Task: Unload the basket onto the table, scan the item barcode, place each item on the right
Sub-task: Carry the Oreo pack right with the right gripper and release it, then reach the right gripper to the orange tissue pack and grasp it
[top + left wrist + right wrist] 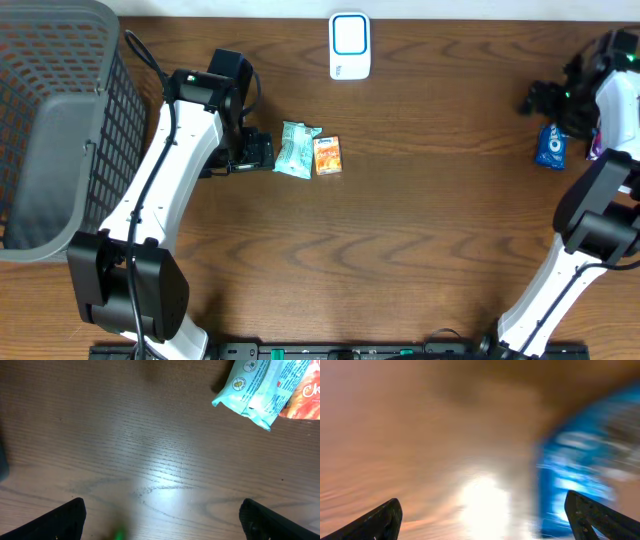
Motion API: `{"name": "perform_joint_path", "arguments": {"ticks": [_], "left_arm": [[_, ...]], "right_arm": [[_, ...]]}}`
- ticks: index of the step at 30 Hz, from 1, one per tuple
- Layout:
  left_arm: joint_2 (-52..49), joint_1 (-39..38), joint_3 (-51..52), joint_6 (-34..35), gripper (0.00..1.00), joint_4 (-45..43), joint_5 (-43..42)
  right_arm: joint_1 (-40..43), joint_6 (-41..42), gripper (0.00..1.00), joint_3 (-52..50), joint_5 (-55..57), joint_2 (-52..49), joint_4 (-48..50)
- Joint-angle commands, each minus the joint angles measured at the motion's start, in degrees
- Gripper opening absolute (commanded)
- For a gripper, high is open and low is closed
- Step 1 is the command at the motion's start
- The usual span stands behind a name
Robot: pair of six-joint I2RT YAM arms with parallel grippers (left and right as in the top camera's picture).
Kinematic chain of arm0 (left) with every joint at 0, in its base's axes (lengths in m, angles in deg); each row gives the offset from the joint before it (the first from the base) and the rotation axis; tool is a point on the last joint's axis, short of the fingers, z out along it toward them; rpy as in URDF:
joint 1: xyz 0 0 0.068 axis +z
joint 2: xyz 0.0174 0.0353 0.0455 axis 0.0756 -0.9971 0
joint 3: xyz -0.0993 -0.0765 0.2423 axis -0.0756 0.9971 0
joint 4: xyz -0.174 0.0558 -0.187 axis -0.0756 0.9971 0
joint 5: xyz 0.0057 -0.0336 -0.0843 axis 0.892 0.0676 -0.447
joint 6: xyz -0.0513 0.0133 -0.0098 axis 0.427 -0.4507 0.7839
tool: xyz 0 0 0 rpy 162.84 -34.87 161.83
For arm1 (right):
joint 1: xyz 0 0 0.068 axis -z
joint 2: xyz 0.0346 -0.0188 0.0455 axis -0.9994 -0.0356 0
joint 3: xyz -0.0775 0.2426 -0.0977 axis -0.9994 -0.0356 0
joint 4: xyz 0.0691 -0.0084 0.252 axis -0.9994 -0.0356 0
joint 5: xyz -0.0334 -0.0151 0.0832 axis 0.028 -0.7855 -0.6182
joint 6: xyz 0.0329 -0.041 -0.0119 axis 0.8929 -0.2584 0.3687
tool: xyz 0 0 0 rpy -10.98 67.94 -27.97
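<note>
Black left tool, lower-left of white barcode scanner, spread apart above brown wooden counter. Likewise apart, right tool, holding nothing; blue plastic snack packet lying far right of scanner.

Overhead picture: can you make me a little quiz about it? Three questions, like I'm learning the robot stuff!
1. True or false: the blue packet lies inside the grey basket.
2. Which thing lies closest to the left gripper? A) teal packet B) orange packet C) white scanner
3. Fill in: the left gripper's jaws are ____.

Key:
1. False. It lies on the table, far from the basket.
2. A.
3. Open, with nothing between them.
</note>
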Motion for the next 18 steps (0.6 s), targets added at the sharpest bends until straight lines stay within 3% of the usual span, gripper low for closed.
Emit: {"name": "perform_joint_path", "arguments": {"ticks": [1, 4, 6, 9, 14, 18], "left_arm": [[0.35, 0.02, -0.42, -0.15, 0.98, 0.24, 0.52], [0.35, 0.02, -0.42, -0.15, 0.98, 0.22, 0.52], [0.35, 0.02, -0.42, -0.15, 0.98, 0.22, 0.52], [0.35, 0.02, -0.42, -0.15, 0.98, 0.24, 0.52], [0.35, 0.02, -0.42, -0.15, 0.98, 0.22, 0.52], [0.35, 0.02, -0.42, -0.15, 0.98, 0.22, 0.52]], "right_arm": [[-4.11, -0.24, 0.99, 3.58, -20.96, 6.1, 0.79], [-11.02, -0.74, 0.97, 3.34, -23.3, 6.88, -2.1], [-15.85, -2.69, 0.87, 1.51, -23.06, 6.75, -3.19], [-23.02, -1.09, 0.62, -2.75, -19.87, 6.69, -1.36], [-33.62, 8.72, 0.66, -13.79, -16.39, 6.69, 9.88], [-39.19, 17.51, 0.63, -21.99, -16.44, 6.69, 18.97]]}}
